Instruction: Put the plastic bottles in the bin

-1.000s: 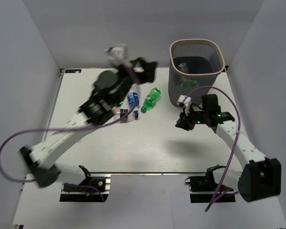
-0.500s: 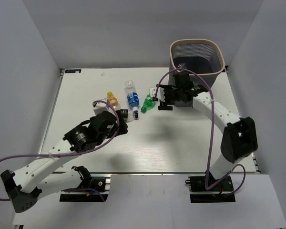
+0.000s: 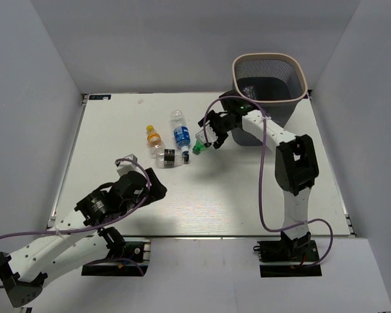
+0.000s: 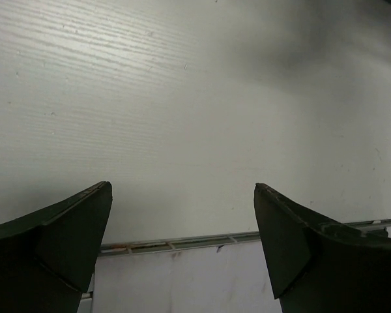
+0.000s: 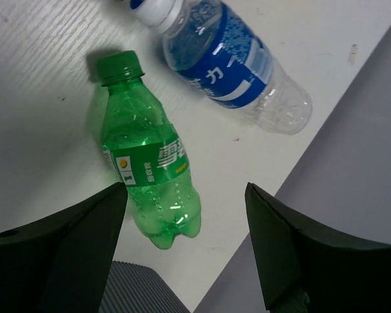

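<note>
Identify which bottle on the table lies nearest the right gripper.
The green bottle: it lies on its side right under the open right gripper. The blue-labelled clear bottle lies just beyond it, the orange bottle farther left.

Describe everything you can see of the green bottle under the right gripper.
The green bottle is small, translucent green plastic, with its green screw cap on and a green label bearing white characters; it looks empty. It lies on its side on the white table. The blue-labelled bottle lies beside it, apart. The right gripper hovers over it, jaws open, not touching it.
</note>
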You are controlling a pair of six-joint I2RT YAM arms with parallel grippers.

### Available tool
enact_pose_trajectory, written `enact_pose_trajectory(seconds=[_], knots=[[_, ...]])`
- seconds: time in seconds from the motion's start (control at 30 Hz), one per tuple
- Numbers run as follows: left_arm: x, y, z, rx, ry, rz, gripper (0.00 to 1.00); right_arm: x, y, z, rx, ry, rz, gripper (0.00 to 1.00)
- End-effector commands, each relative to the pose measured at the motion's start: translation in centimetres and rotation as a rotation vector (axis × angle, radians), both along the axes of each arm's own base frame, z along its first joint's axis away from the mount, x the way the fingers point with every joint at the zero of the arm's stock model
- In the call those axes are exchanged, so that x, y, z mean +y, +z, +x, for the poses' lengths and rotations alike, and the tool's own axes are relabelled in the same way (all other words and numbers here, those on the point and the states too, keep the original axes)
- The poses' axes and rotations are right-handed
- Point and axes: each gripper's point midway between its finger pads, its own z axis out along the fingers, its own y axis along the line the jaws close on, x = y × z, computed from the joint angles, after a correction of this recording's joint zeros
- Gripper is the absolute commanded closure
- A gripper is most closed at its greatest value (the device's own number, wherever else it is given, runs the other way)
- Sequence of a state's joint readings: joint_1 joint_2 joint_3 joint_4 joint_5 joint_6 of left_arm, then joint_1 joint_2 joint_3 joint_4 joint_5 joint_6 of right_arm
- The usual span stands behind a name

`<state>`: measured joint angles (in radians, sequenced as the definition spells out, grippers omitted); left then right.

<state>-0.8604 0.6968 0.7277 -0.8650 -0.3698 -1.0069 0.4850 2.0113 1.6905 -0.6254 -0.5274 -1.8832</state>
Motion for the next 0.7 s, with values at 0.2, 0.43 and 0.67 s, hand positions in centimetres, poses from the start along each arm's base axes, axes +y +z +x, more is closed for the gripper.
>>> enact_pose_trajectory(seconds=[0.2,0.43,0.67], knots=[[0.6,-1.2,-1.0,0.049,0.037,-0.023,0.01,-0.3,-4.6,0.3,-0.054,0.139,-0.214,0.21],[0.5,-1.2,-1.1,0.054,0.031,-0.027,0.01,0.0,-7.1,1.8,-0.093,0.142,-0.286,0.21],[0.3,-0.6,-1.0,0.047,0.030,-0.035,0.01,-0.9,-10.8,2.1,-0.085,0.153,-0.387,0.21]])
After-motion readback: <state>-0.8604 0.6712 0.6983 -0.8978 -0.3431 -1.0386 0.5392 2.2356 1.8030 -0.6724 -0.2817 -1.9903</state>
